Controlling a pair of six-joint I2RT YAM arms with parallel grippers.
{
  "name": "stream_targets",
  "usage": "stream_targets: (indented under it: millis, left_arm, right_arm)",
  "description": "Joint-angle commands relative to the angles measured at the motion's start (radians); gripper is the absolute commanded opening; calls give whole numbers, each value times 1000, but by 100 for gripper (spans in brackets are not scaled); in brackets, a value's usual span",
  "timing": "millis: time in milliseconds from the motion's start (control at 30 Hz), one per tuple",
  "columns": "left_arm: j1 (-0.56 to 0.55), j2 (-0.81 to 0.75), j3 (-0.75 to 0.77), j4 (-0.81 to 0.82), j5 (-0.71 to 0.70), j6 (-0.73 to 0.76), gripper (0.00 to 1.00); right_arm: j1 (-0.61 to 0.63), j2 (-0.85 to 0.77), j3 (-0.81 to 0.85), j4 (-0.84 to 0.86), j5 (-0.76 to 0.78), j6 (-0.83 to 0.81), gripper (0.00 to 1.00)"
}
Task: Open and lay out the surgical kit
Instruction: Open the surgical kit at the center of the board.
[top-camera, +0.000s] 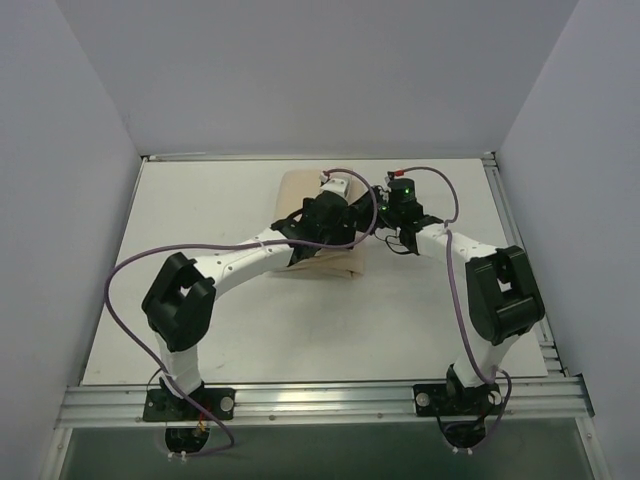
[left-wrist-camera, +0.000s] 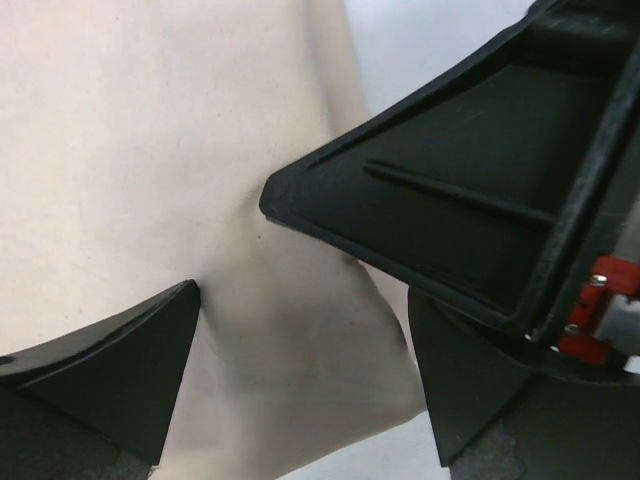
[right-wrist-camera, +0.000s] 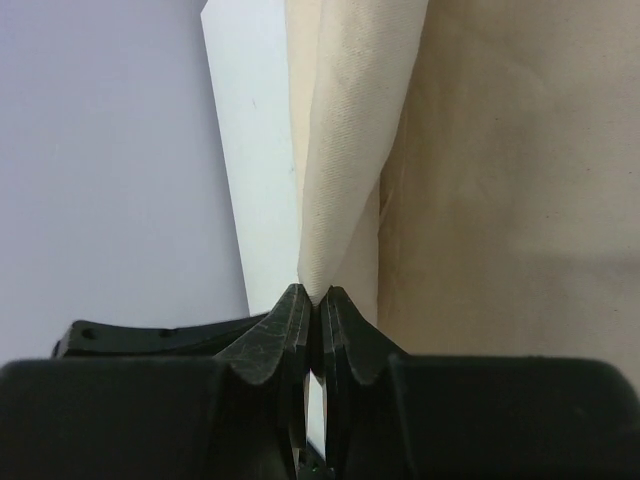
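The wrapping cloth (top-camera: 303, 192) lies as a folded beige bundle on the far middle of the table (top-camera: 200, 200), a little left of centre in the overhead view. It is closed over whatever it holds, so I see only cloth.

My right gripper (right-wrist-camera: 315, 305) is at the bundle's right edge. Its two fingers are pressed together with a fold of the cloth pinched between their tips. From that pinch the fold stands up as a narrow flap, clear of the broader cloth surface that fills the right side of my right wrist view. Left of the flap I see a strip of white table and then the pale lavender wall (right-wrist-camera: 100, 150).

My left gripper (left-wrist-camera: 230, 245) is over the middle of the bundle with its fingers spread apart, gripping nothing. One tip comes in from the lower right and the other from the lower left. Both sit very close to the fabric, which shows a shallow crease between them; I cannot tell whether they touch it. Bare table shows past the cloth's edge at the top right of that view.

From above, my left forearm (top-camera: 250, 260) reaches across the near part of the bundle and hides much of it, while my right arm (top-camera: 450, 250) bends in from the right.
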Motion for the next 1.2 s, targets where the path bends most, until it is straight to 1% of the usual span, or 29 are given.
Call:
stream_targets:
  millis: [0, 67, 100, 167, 200, 233, 267, 300, 333, 400, 467, 500, 567, 600, 667, 700, 733, 767, 800, 833, 867, 900, 933, 1000, 1033, 1067, 1133, 1167]
  left_arm:
    - [-4, 40, 76, -52, -46, -23, 81]
    - [-1, 46, 84, -61, -51, -24, 70]
    - [2, 43, 81, -61, -53, -26, 59]
    - [15, 34, 62, -56, -46, -29, 42]
    - [24, 22, 55, -58, -45, -32, 28]
    - [34, 13, 49, -61, -39, -33, 6]
    - [62, 2, 27, -65, -27, -40, 2]
    - [77, -24, 13, -65, -19, -40, 2]
    - [91, -39, -1, -67, -13, -37, 2]
    - [149, -93, -39, -84, -16, -40, 2]
    - [205, -134, -73, -101, 7, -52, 2]
    - [270, -182, -108, -108, 30, -59, 2]
    - [346, -229, -134, -151, 49, -85, 2]
    - [417, -284, -168, -161, 55, -92, 2]
    - [497, -366, -201, -194, 52, -121, 2]
    - [577, -391, -237, -205, 56, -133, 2]
    - [619, -414, -252, -229, 70, -147, 2]
    - [652, -458, -270, -243, 73, -179, 3]
    - [689, -478, -289, -254, 82, -196, 30]
    - [758, -496, -335, -248, 116, -204, 51]
    - [783, -530, -355, -245, 131, -219, 71]
    - [804, -543, -372, -242, 150, -222, 88]
    - [821, -552, -399, -225, 170, -221, 91]
    - [821, -567, -407, -225, 202, -213, 94]
    - [821, -566, -409, -234, 210, -211, 97]
    - [821, -564, -409, -243, 216, -207, 97]
    - [820, -563, -415, -254, 219, -204, 97]
    - [820, -563, -427, -253, 217, -202, 97]
  right_arm:
    - [12, -58, -2, 76, -18, 40, 0]
    - [10, -55, 1, 75, -16, 37, 0]
    - [9, -53, 6, 70, -16, 30, 0]
    - [9, -43, 21, 54, -13, 17, 0]
    - [9, -39, 30, 44, -11, -5, 3]
    - [4, -33, 44, 28, -7, -25, 13]
    - [2, -27, 82, -33, 16, -54, 25]
    - [1, -26, 104, -72, 36, -112, 46]
    - [-1, -24, 121, -132, 56, -140, 55]
    - [-17, -26, 171, -187, 105, -190, 71]
    - [-40, -24, 193, -239, 122, -253, 75]
    - [-44, -23, 220, -259, 143, -276, 78]
    - [-45, -13, 256, -334, 174, -362, 79]
    - [-38, -9, 285, -350, 180, -388, 80]
    - [-19, 22, 325, -403, 179, -460, 80]
    - [16, 31, 348, -420, 192, -485, 79]
    - [41, 49, 392, -478, 211, -506, 79]
    - [65, 57, 410, -496, 235, -535, 79]
    - [111, 63, 427, -509, 258, -542, 79]
    - [133, 79, 453, -519, 290, -545, 79]
    - [156, 88, 467, -520, 304, -548, 79]
    - [176, 100, 483, -523, 318, -548, 79]
    - [215, 132, 499, -543, 353, -548, 79]
    - [257, 171, 567, -572, 398, -560, 79]
    - [298, 209, 591, -606, 424, -565, 79]
    - [320, 227, 639, -621, 471, -568, 79]
    - [360, 281, 682, -663, 516, -572, 79]
    - [396, 296, 700, -674, 582, -574, 79]
